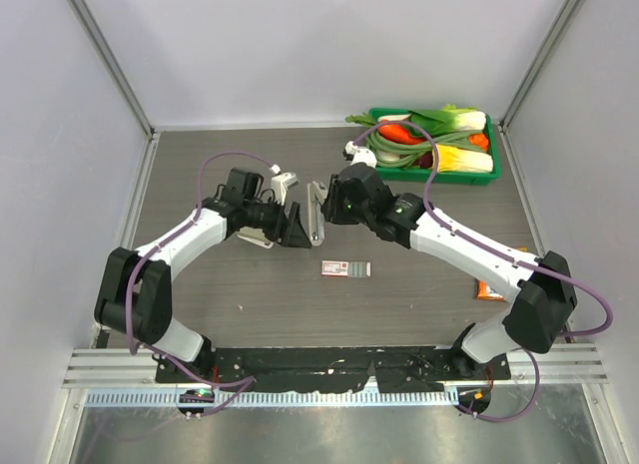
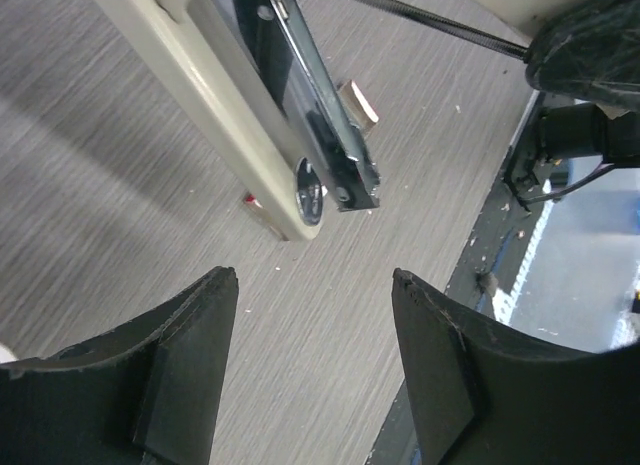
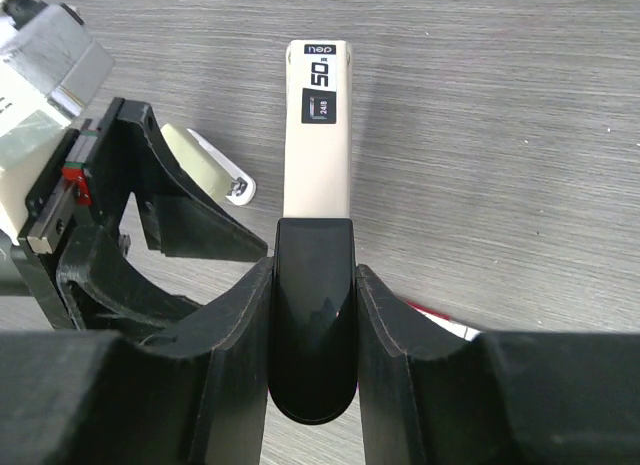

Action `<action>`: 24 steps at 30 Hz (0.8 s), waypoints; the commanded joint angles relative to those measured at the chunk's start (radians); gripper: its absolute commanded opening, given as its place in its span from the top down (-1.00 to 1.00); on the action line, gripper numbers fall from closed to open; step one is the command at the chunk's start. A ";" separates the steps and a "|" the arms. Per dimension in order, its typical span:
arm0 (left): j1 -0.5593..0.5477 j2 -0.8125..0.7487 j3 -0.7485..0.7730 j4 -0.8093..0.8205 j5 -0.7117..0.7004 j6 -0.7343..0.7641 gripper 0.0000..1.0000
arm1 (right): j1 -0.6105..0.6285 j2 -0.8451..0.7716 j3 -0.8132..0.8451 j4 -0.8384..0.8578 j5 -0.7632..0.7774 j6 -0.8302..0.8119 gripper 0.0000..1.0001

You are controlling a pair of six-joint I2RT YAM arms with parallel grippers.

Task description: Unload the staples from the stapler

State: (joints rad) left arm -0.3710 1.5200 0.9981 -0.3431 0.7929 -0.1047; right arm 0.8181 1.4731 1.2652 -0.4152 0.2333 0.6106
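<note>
My right gripper is shut on the black rear end of the stapler. The stapler's pale top points away from the wrist, above the table. In the left wrist view the stapler hangs just beyond my fingers, with its black and silver magazine swung apart from the pale body. My left gripper stands open close beside it, with only bare table between the fingers. Staples show in a box on the table.
A flat pink-and-white box lies on the table just in front of the grippers. A green tray of vegetables stands at the back right. An orange packet lies under the right arm. Walls enclose the table.
</note>
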 commanded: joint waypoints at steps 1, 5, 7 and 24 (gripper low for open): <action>0.000 -0.011 -0.024 0.101 0.101 -0.059 -0.36 | 0.003 -0.010 0.069 0.124 0.026 0.037 0.98; 0.000 -0.017 -0.030 0.151 0.126 -0.078 -0.38 | 0.003 -0.005 0.079 0.127 0.018 0.052 0.98; 0.000 -0.012 -0.033 0.161 0.123 -0.075 -0.38 | 0.003 -0.005 0.080 0.134 0.009 0.060 0.99; -0.017 0.037 -0.036 0.154 0.141 0.007 -0.28 | 0.003 -0.017 0.082 0.162 -0.023 0.101 0.99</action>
State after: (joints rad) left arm -0.3794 1.5620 0.9680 -0.1932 0.9054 -0.1490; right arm 0.8181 1.4879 1.2739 -0.3691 0.2085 0.6880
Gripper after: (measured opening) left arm 0.649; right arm 0.385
